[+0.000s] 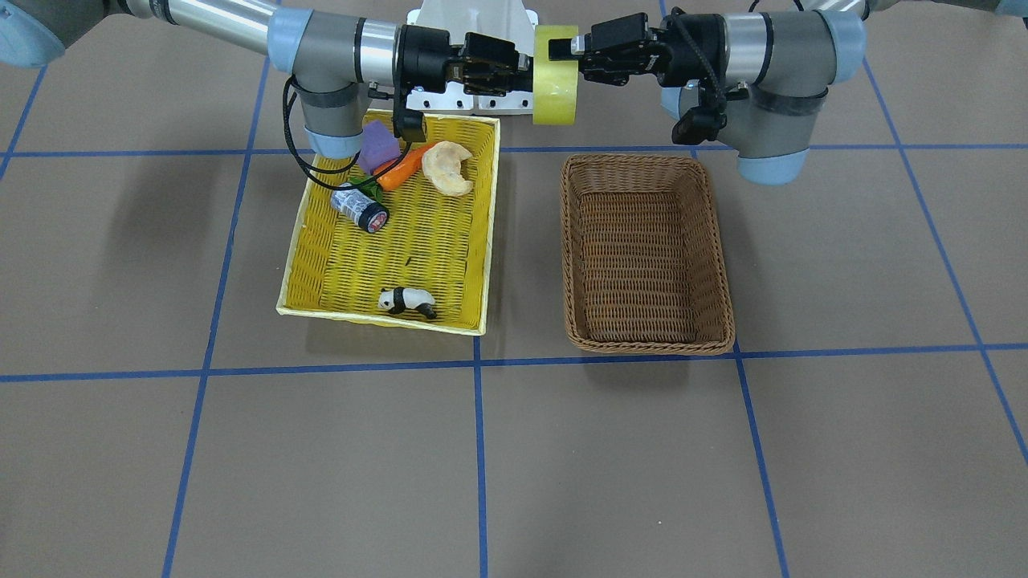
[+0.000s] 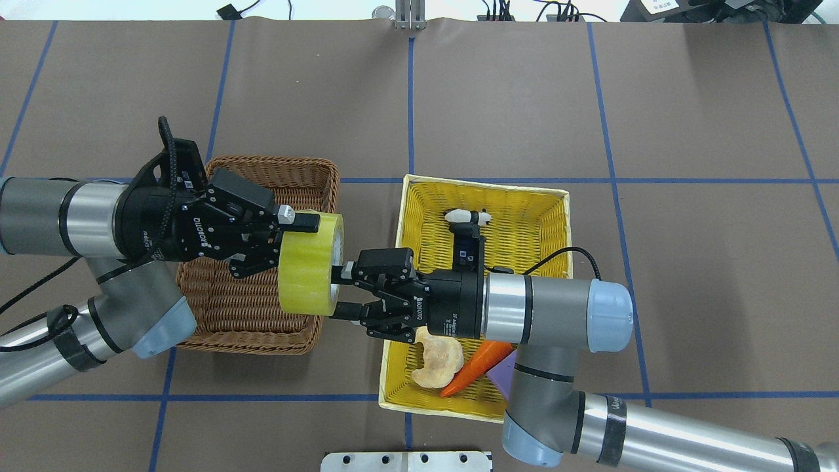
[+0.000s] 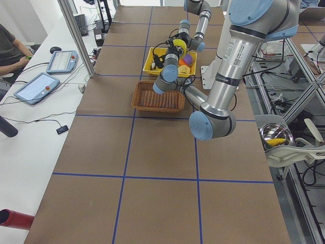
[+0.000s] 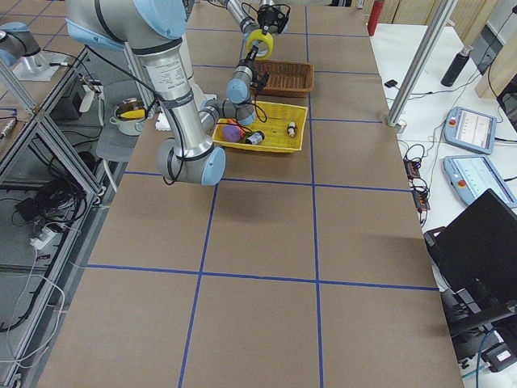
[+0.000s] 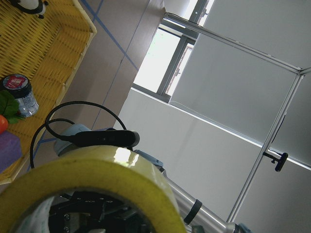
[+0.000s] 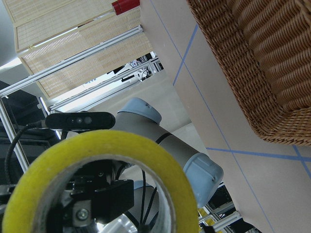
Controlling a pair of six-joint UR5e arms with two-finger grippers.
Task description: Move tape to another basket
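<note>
The yellowish tape roll (image 1: 554,88) hangs in the air between my two grippers, above the gap between the baskets and near the robot's base. It also shows in the overhead view (image 2: 305,272). My left gripper (image 2: 295,242) is shut on the roll's wall, with one finger lying on its outer rim. My right gripper (image 2: 342,292) is at the roll's other face with its fingers spread. The brown wicker basket (image 1: 647,160) stands below the left gripper with nothing in it.
The yellow basket (image 1: 377,323) holds a panda figure (image 1: 407,301), a grey-and-black cylinder (image 1: 359,209), a carrot (image 1: 401,167), a purple block (image 1: 377,146) and a bread piece (image 1: 447,167). Blue tape lines cross the brown table. An operator sits along the table's far side.
</note>
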